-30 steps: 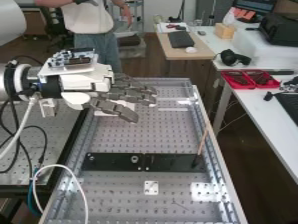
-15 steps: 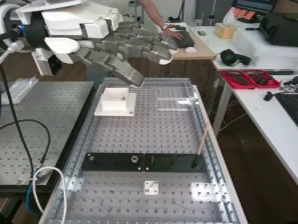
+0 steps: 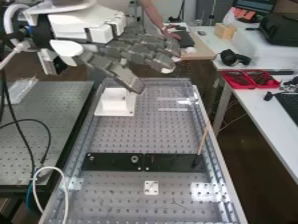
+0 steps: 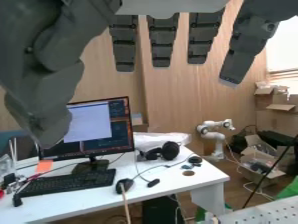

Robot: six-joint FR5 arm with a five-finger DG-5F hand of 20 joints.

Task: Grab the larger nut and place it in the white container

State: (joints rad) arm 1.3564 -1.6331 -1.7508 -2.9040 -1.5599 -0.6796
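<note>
The grey perforated metal desk (image 3: pixel 126 137) carries the work. Above its far end, by the white square-walled container on its flat base (image 3: pixel 114 106), is the dark grey mechanical hand (image 3: pixel 143 52), its fingers nearly straight and wide, with nothing held. The long black plate (image 3: pixel 110 162) lies across the desk nearer the camera. On it, just beside the seam, sits the larger nut, a silvery metal ring (image 3: pixel 135 159); the tip of a thin wooden stick rests at the plate's other end.

The larger nut should be stiff and hard to harm, light for this hand but dense for its size, and perhaps slippery if its faces are smooth. I would take it by opposite outer sides, thumb against fingertip, low down near the plate (a pinch on the top edge alone might tip it or let it skid). A small lift before carrying looks wise.

As for the views, the high view gives the layout: desk, container, plate, nut. The wrist view looks out across a white side desk (image 4: pixel 166 185) with a black-framed monitor (image 4: pixel 93 127) and a black keyboard (image 4: pixel 66 182), and makes plain the gaps between the fingers and the thumb's wide stance.
</note>
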